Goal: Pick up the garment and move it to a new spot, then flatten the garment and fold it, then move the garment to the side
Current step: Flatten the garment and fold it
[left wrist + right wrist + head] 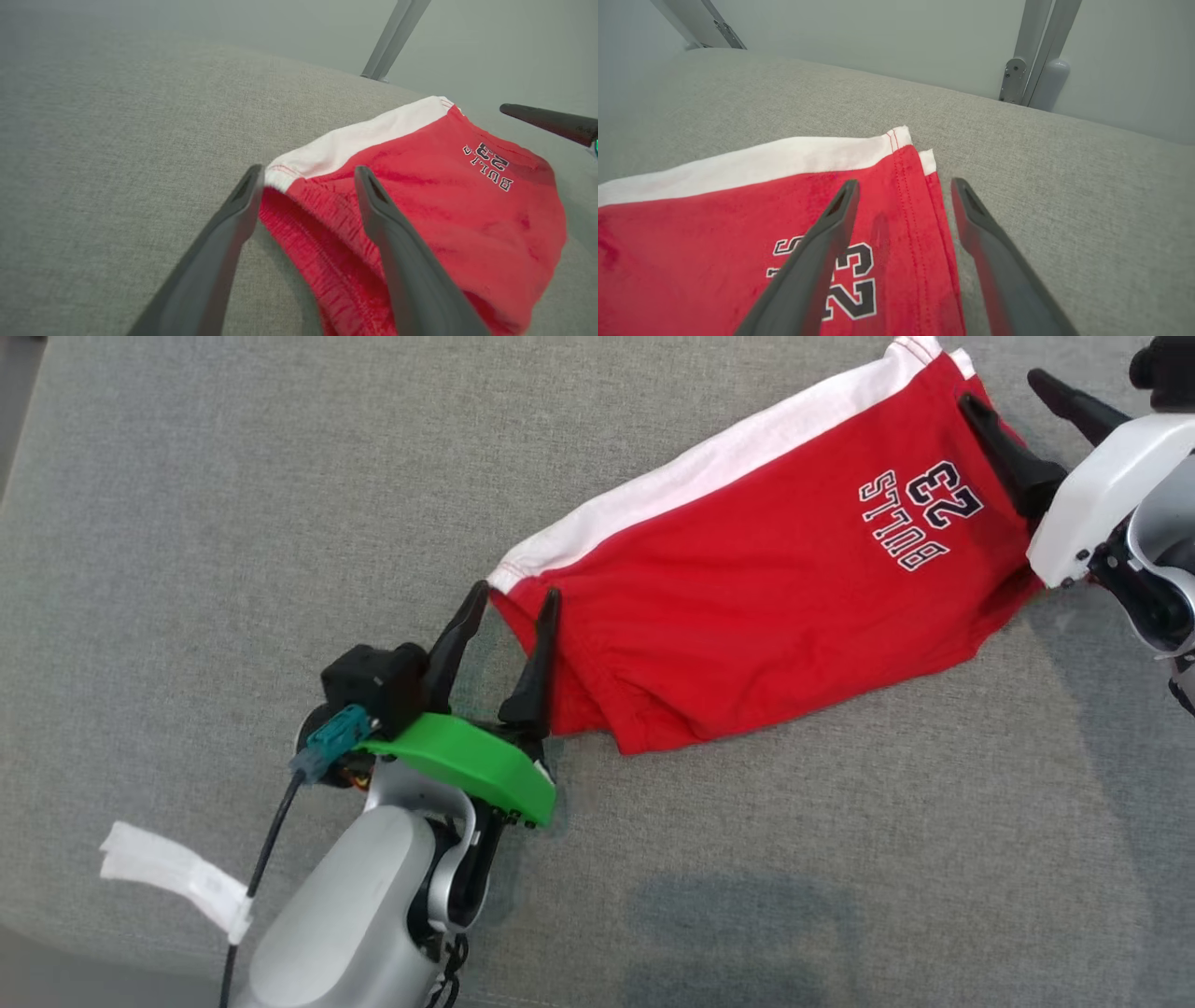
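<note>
At one garment's point(747, 579) ends, left pincer point(516, 593) and right pincer point(1001, 387) gape

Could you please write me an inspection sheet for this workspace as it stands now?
Surface: grey woven fabric surface, even, with soft shadows.
Job's things: red fabric shorts with a white side stripe and a "BULLS 23" print, lying flat, lightly wrinkled near the waistband.
Clutter: nothing seen.
Claws: left claw open, fingers straddling the waistband corner; right claw open, fingers straddling the hem edge.
Cables: black cable with a teal plug at the left wrist, carrying a white tape tag.
Surroundings: grey metal posts and a pale wall beyond the surface.
</note>
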`<state>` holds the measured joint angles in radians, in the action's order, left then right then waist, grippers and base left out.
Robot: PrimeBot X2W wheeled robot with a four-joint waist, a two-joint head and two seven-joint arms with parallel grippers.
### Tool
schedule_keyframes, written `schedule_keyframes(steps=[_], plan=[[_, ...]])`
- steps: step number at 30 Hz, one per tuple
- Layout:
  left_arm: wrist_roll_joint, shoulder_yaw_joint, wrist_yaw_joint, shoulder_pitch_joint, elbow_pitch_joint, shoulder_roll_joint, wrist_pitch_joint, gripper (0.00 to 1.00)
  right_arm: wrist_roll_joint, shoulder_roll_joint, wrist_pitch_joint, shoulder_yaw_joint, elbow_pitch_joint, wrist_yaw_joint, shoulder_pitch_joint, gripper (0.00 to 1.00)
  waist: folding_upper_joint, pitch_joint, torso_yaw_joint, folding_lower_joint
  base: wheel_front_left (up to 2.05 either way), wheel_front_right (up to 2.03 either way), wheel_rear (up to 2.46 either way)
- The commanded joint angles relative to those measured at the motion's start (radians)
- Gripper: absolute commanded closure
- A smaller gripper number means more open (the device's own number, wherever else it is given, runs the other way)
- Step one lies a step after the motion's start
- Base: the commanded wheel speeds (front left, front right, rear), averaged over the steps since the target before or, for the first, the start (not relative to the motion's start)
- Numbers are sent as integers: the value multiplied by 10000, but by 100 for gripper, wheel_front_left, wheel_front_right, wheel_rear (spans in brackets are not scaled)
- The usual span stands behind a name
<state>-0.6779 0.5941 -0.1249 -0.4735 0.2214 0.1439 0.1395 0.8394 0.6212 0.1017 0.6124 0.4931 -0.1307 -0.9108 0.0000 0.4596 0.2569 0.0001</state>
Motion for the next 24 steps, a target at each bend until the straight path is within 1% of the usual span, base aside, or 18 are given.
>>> schedule_keyframes(steps=[1, 3, 5, 9, 12, 14, 16, 18, 22, 23, 24], plan=[[99, -77, -147, 279, -299, 211, 171, 0, -173, 157, 357, 37, -57, -2, 107, 0, 0, -290, -215, -1, 0, 0, 0], [491, -10, -364, 589, -797, 557, 334, 0, -313, 238, 1010, 41, -161, -2, 92, 0, 0, -370, -255, -1, 0, 0, 0], [650, -21, -617, 931, -1238, 715, 494, 0, -442, 255, 1641, -68, -216, -2, 21, 0, 0, -396, -243, -1, 0, 0, 0], [1085, 105, -886, 1358, -1790, 827, 783, 0, -852, 189, 2761, -323, -255, -2, -150, 0, 0, -266, -33, -1, 0, 0, 0], [1274, 253, -959, 1525, -1810, 606, 991, 0, -1402, 147, 3442, -584, -98, 0, -326, 0, 0, -19, 214, -1, 0, 0, 0], [1396, 279, -979, 1522, -1708, 380, 1098, 0, -1666, -30, 3841, -789, 37, -2, -393, 0, 0, 176, 390, -1, 0, 0, 0], [1539, 242, -954, 1463, -1591, 160, 1199, 0, -1919, -214, 4274, -959, 168, -2, -404, 0, 0, 355, 540, -1, 0, 0, 0], [1617, 176, -866, 1414, -1460, -81, 1230, 0, -2303, -224, 4681, -903, 182, 0, -357, 0, 0, 506, 670, -1, 0, 0, 0], [1826, -124, -724, 1267, -1310, -361, 1271, 0, -2216, -614, 5397, -919, 214, -5, 69, 0, 0, 648, 731, -1, 0, 0, 0], [1910, -263, -686, 1294, -1300, -411, 1257, 0, -2122, -762, 5420, -942, 120, -12, 169, 22, 0, 635, 671, -1, 0, 0, 0], [1995, -382, -649, 1363, -1273, -446, 1256, 0, -2088, -856, 5357, -1061, 87, -29, 245, 87, 0, 600, 594, -1, 0, 0, 0]])
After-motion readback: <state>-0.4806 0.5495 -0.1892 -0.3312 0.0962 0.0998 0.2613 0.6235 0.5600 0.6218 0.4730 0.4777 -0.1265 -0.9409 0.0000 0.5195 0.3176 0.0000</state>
